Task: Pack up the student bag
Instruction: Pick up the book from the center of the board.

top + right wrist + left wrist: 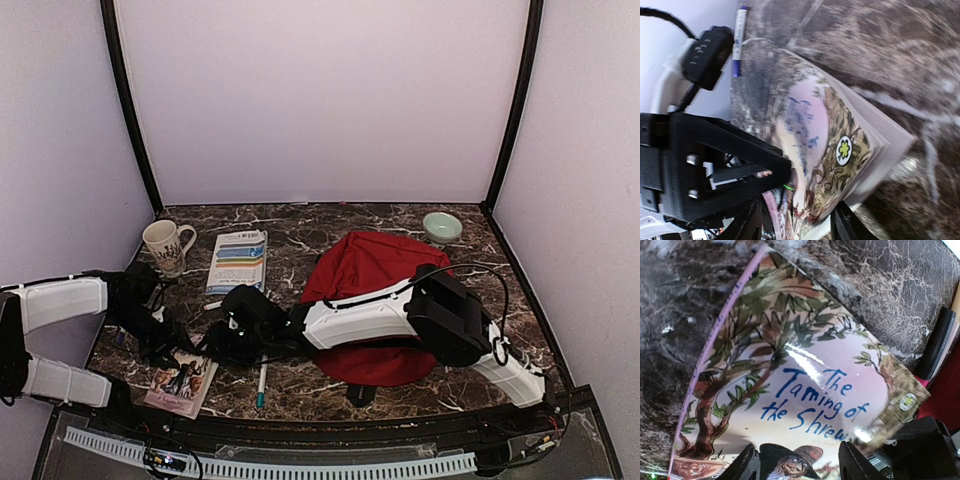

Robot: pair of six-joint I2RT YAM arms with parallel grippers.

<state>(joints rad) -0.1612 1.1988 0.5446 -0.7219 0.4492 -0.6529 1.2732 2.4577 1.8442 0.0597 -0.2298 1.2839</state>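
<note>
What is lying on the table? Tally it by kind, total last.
Books: 2 - illustrated paperback, blue-and-white booklet
Pens: 2 - teal-tipped white pen, blue-capped white pen
Mugs: 1 - white patterned ceramic mug
Bowls: 1 - small pale-green bowl
Backpacks: 1 - large red fabric backpack
Total: 7

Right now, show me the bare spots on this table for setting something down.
Bare marble: between the blue booklet and the red backpack; right of the backpack, in front of the green bowl. Crowded front left around the storybook, pen.
</note>
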